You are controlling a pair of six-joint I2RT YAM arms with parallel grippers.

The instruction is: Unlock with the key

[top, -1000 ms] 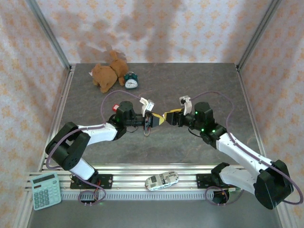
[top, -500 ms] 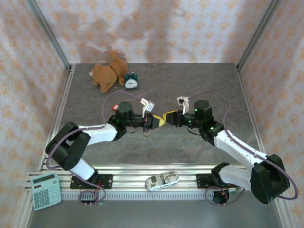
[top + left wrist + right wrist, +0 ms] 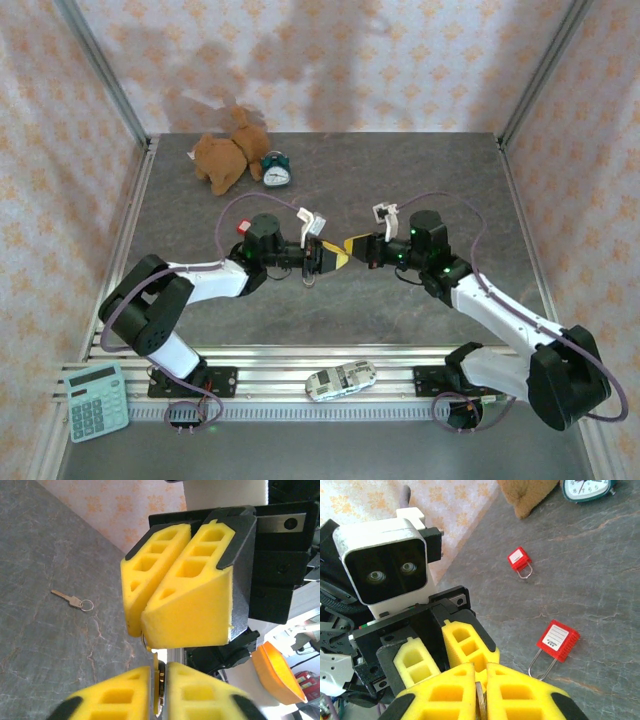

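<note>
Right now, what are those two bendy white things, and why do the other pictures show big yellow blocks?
They are two robot arms, the left arm and the right arm, seen by a camera up above. The other two pictures come from a small camera on each arm's wrist. The yellow blocks are its jaws, close up. On the grey table lie a plush dog, a clock, two red padlocks and a key on a ring. A toy car and a calculator sit near the arms' bases. Where the arms meet, a small metal piece sits between both pairs of jaws. The right ones pinch it. I can't tell whether the left ones grip it, or what it is.
</note>
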